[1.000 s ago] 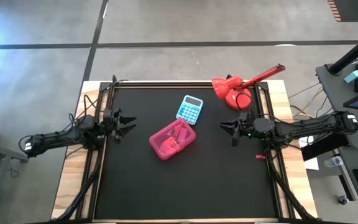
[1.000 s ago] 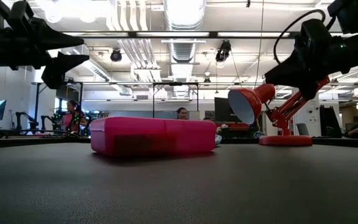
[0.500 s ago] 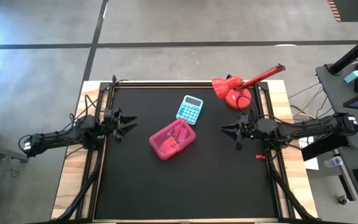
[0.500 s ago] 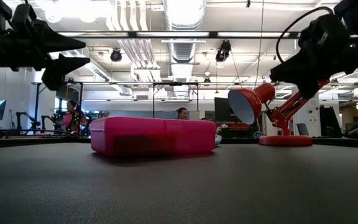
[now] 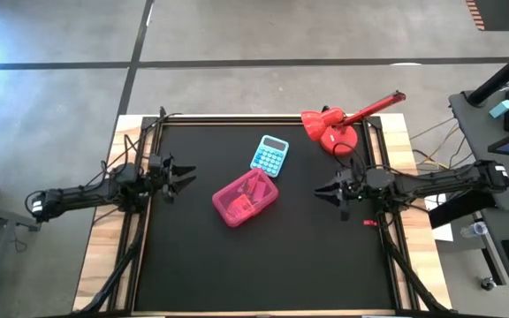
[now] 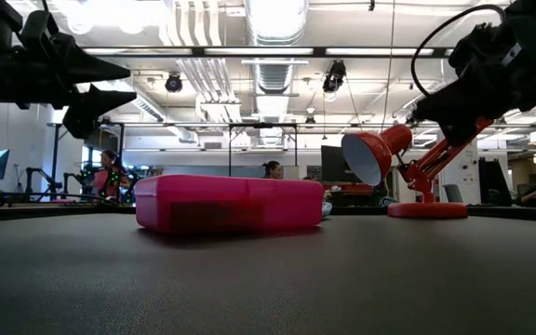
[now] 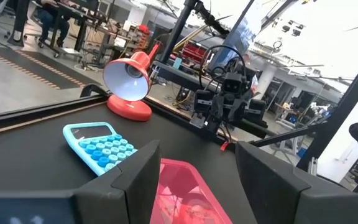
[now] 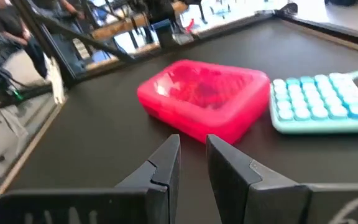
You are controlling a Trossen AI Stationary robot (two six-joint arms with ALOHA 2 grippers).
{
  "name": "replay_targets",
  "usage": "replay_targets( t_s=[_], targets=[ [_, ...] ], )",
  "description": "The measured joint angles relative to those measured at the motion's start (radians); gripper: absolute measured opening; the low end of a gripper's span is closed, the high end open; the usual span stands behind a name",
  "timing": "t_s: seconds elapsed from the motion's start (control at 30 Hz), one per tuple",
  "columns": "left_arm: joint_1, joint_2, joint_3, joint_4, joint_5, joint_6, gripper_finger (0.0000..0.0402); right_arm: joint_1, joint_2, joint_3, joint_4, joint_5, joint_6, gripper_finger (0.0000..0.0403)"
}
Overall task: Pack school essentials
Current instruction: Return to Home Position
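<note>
A pink translucent box (image 5: 245,198) lies flat on the black table top (image 5: 193,265) near its middle, lid shut. The school essentials show only as dim shapes through the lid (image 8: 197,90); I cannot tell them apart. My left gripper (image 5: 188,174) hovers level at the table's left edge, open and empty, pointing at the box (image 7: 179,186). My right gripper (image 5: 320,189) hovers at the right edge, also pointing at the box. Its fingers (image 8: 166,158) stand a narrow gap apart with nothing between them.
A light blue calculator (image 5: 270,155) lies just beyond the box's far side. A red desk lamp (image 5: 334,128) stands at the far right corner, its arm reaching past the table edge. People and workbenches show in the room beyond the table.
My right gripper has rolled about its own line and turned at the wrist, staying over the table's right edge. Its fingers now lie closer together as seen from above. The box, calculator and lamp have not moved.
</note>
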Motion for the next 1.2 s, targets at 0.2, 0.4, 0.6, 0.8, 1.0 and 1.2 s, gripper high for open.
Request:
replay_targets(
  t_s=[0.2,0.4,0.6,0.8,1.0,1.2],
  targets=[
    [0.000,0.014,-0.001,0.000,0.000,0.000,0.0193,0.004,-0.025,-0.002,-0.020,-0.032,-0.016,0.0068],
    [0.000,0.028,-0.001,0.000,0.000,0.000,0.0193,0.004,-0.032,-0.002,-0.045,-0.001,-0.047,0.0068],
    [0.000,0.039,-0.001,0.000,0.000,0.000,0.0193,0.004,-0.033,-0.002,-0.049,0.064,-0.063,0.0068],
    [0.000,0.038,-0.001,0.000,0.000,0.000,0.0193,0.004,-0.041,0.000,0.035,0.155,-0.120,0.0068],
    [0.000,0.040,-0.001,0.000,0.000,0.000,0.0193,0.004,-0.061,0.007,0.045,0.236,-0.189,0.0068],
    [0.000,0.040,-0.001,0.000,0.000,0.000,0.0193,0.004,-0.073,0.007,0.038,0.237,-0.180,0.0068]
  ],
)
